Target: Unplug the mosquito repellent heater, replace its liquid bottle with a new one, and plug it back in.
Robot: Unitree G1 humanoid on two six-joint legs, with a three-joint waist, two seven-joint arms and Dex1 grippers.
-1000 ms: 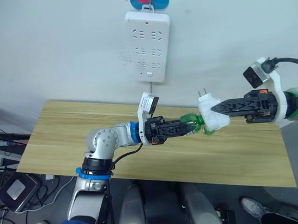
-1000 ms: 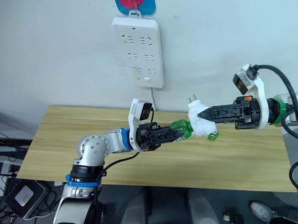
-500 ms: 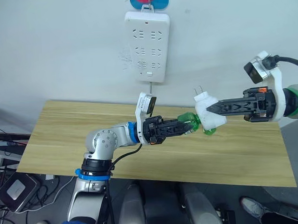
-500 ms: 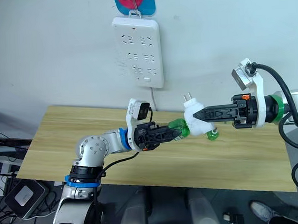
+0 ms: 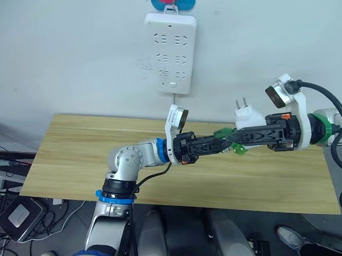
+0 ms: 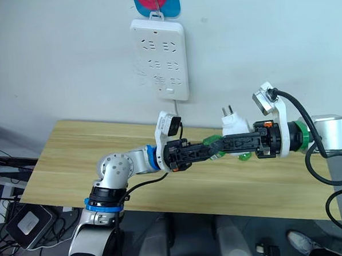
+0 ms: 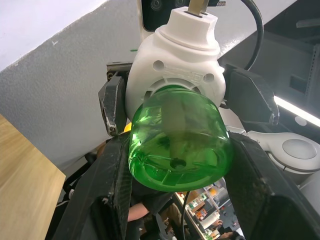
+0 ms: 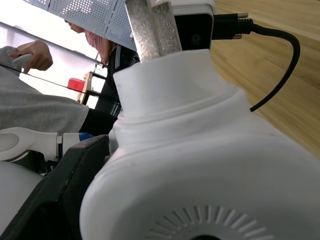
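Observation:
The mosquito repellent heater [image 5: 246, 119], a small white rounded unit, hangs above the table with its two prongs pointing up. My right gripper [image 5: 233, 137] is open around its sides. A green translucent bottle [image 7: 175, 135] sits with its neck in the heater's [image 7: 175, 55] underside, and my left gripper [image 5: 222, 142] is shut on the bottle's [image 5: 222, 134] body. The two grippers meet tip to tip. A second green bottle [image 5: 239, 149] lies on the table just below them; I cannot make out its top.
The white power strip [image 5: 172, 53] hangs on the wall above the table's far edge, its cord dropping behind the wooden table [image 5: 74, 150]. A person [image 8: 35, 100] in a grey sleeve stands in the background of the right wrist view.
My right gripper has moved left, nearing the left gripper, and the heater's prongs now stand more upright. The left gripper has shifted slightly right with the bottle.

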